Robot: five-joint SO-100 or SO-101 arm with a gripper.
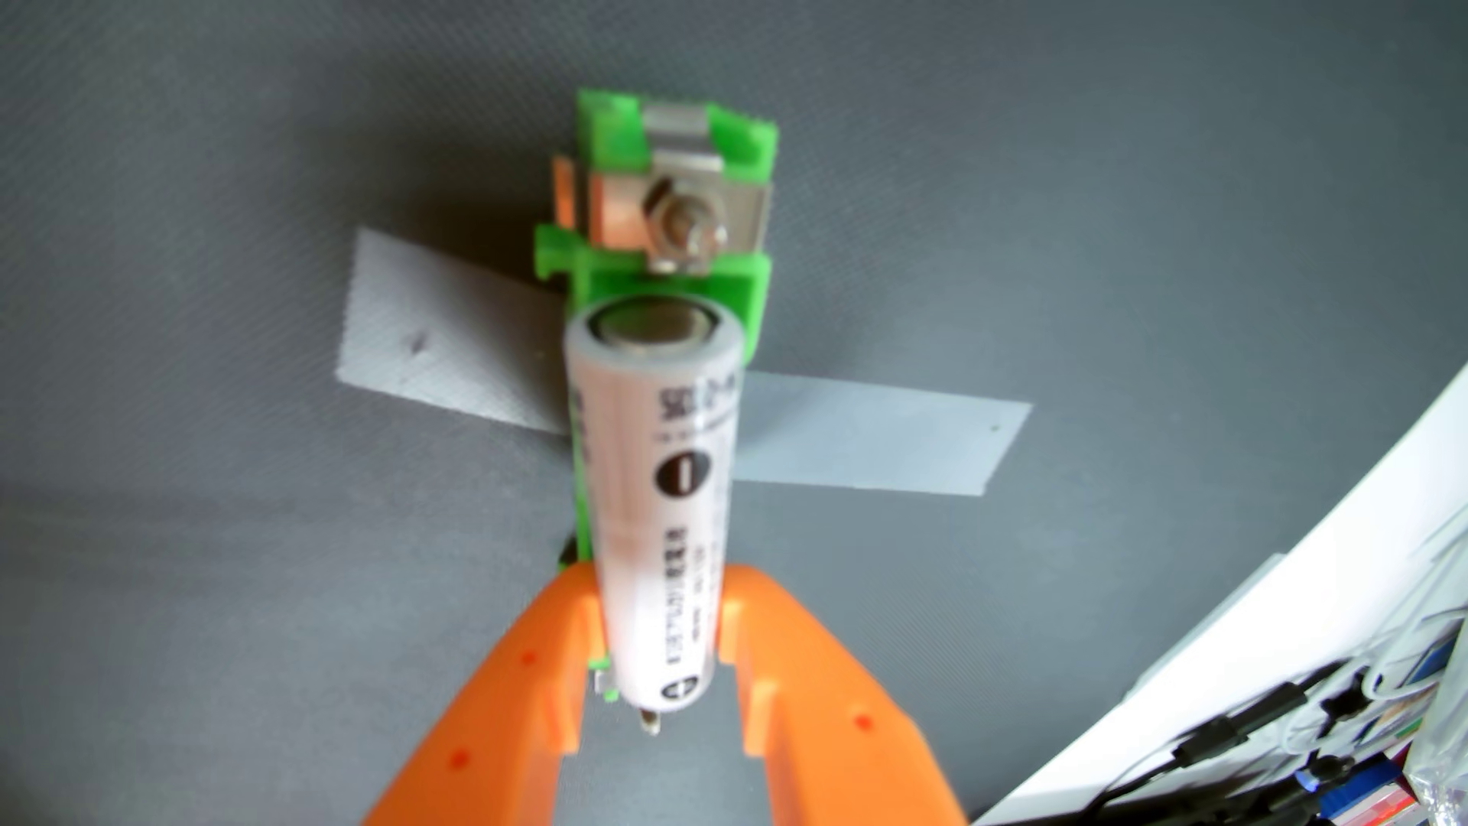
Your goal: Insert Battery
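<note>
Nearest the wrist camera, the orange gripper [659, 619] has its two fingers [548, 683] closed against the sides of a white cylindrical battery [659, 492], clamping its lower end. The battery's long axis runs straight away from the gripper, up the middle of the view, with its far metal cap toward the top.

Directly beneath and behind the battery lies a green battery holder [675, 270], taped to the grey table [198, 596] by a strip of grey tape [866, 445] that runs out to either side. Holder and battery look lined up along the same axis — the cell appears to sit over the slot, its far end just short of the metal contact plate and bolt [687, 230] at the holder's far end. It is not yet seated, only held above the channel.

The coming move seems to call for pressing down along that line, not sideways — the green walls flank the battery closely. Open grey surface lies left and beyond; at lower right, a white edge [1271, 596] and cables [1239, 731] stand well apart.
</note>
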